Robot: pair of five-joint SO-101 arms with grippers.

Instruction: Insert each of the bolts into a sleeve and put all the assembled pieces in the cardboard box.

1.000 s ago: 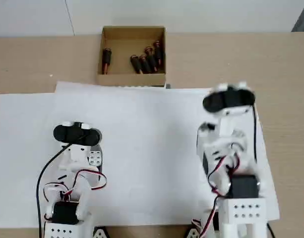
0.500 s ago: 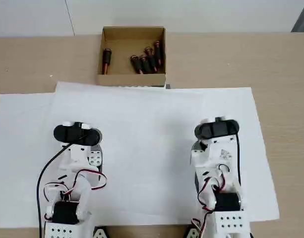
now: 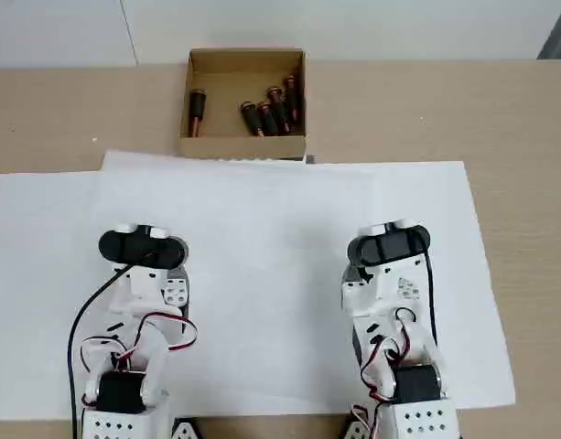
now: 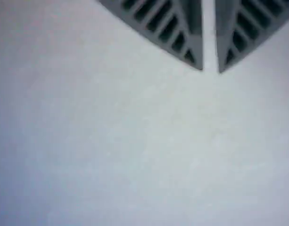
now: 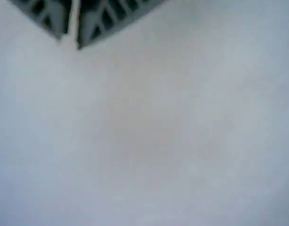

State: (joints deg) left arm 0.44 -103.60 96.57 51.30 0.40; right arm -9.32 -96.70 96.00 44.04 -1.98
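The cardboard box [image 3: 246, 57] stands at the far middle of the table. Inside it lie several dark assembled bolt-and-sleeve pieces [image 3: 273, 108], with one more [image 3: 197, 111] apart at its left side. Both arms are folded back near the front edge, over the white paper. My left gripper [image 4: 210, 66] is shut, its grey ribbed fingers [image 4: 182, 35] close together right over the paper. My right gripper [image 5: 71, 41] is shut too, with nothing between its fingers [image 5: 104, 21]. In the high view the left arm [image 3: 143, 249] and the right arm [image 3: 388, 245] are far from the box.
A large white paper sheet [image 3: 262, 238] covers the middle and front of the wooden table [image 3: 500, 119]. The box rests just beyond the paper's far edge.
The right arm has drawn back toward the front edge and slightly left, folding down over the paper. The left arm has not moved.
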